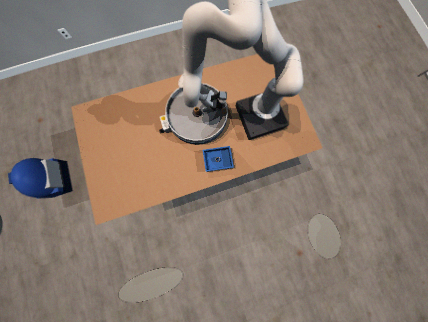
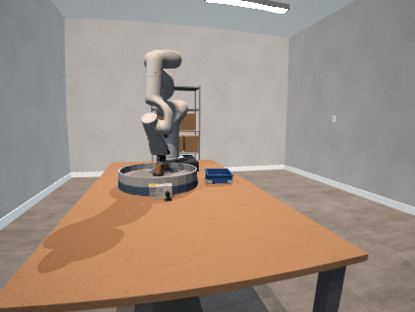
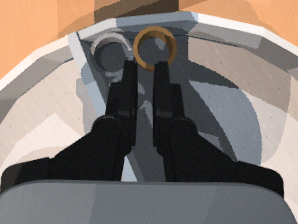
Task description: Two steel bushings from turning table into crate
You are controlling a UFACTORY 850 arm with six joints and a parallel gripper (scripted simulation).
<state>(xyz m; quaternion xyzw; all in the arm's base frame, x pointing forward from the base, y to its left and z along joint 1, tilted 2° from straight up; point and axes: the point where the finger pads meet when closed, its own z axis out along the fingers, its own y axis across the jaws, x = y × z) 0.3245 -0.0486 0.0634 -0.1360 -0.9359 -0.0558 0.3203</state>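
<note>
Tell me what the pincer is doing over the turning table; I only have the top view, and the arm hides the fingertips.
Observer: In the wrist view the pincer is nearly shut, with nothing between its fingers.
Operator: What lies in front of it?
Observer: Two rings side by side by the turning table rim: a steel bushing on the left and a brass bushing on the right.
Operator: How low is the pincer?
Observer: The exterior view shows it down inside the rim, behind the brass bushing, which stands upright there.
</note>
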